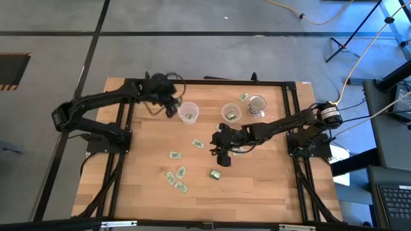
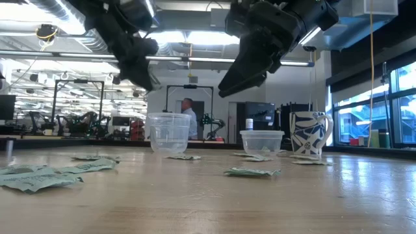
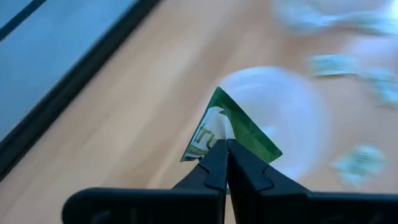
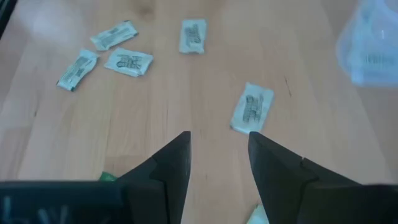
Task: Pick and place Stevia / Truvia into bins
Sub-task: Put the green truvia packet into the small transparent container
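- High view: left gripper (image 1: 171,108) is just beside the left cup (image 1: 189,113), moving fast, still shut on its sachet. Right gripper (image 1: 220,156) hovers over the bench (image 1: 270,186), nearer the camera than that cup, among loose sachets (image 1: 176,180).
- Low view: both cups stand upright; mug (image 2: 309,134) stands beyond the second cup (image 2: 262,141).
- Left wrist view: fingers (image 3: 214,168) pressed together, pinching a green-white sachet (image 3: 231,130) by its edge, so it hangs free above the cup.
- Right wrist view: fingers (image 4: 171,163) spread, holding nothing, aligned near a flat sachet (image 4: 252,107), apparently for the next pick.
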Controlling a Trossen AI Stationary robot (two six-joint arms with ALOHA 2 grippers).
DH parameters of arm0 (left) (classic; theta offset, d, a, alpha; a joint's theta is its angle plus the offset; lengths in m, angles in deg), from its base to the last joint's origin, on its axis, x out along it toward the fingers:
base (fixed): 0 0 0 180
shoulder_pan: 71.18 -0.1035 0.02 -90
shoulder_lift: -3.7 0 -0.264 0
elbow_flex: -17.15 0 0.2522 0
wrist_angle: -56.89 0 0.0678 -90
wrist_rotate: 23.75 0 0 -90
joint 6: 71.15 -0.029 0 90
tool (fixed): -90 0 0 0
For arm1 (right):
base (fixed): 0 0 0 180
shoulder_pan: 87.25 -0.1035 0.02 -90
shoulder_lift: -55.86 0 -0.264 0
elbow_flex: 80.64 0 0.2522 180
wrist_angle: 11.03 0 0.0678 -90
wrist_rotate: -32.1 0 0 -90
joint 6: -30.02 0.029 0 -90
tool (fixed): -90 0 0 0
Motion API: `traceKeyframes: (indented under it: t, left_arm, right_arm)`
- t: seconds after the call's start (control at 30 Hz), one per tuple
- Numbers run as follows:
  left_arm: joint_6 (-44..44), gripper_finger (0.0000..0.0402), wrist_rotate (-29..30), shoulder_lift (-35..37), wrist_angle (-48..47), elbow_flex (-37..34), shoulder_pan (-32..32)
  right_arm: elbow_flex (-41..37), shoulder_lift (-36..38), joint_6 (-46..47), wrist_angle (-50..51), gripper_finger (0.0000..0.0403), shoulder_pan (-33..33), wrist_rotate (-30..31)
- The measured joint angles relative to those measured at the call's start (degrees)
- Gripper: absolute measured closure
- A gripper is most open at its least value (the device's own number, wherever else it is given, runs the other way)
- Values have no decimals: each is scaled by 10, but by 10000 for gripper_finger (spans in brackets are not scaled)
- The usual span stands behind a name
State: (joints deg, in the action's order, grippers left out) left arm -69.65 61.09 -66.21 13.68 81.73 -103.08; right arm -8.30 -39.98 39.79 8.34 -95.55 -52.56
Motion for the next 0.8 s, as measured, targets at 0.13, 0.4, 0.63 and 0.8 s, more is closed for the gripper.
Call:
traceKeyframes:
  t: [0.13,0.4,0.63,0.8]
  left_arm:
    - [-78,400,-102,13,67,-29,65]
    - [-134,400,-272,6,184,-100,182]
    - [-43,400,-267,-24,294,-141,248]
    - [-9,400,-267,-50,311,-143,271]
  right_arm:
    - [0,0,-39,-18,240,-2,0]
    - [0,0,-101,-50,240,-2,2]
    - [0,0,-330,-130,240,-20,22]
    - [0,0,-455,-175,240,-41,22]
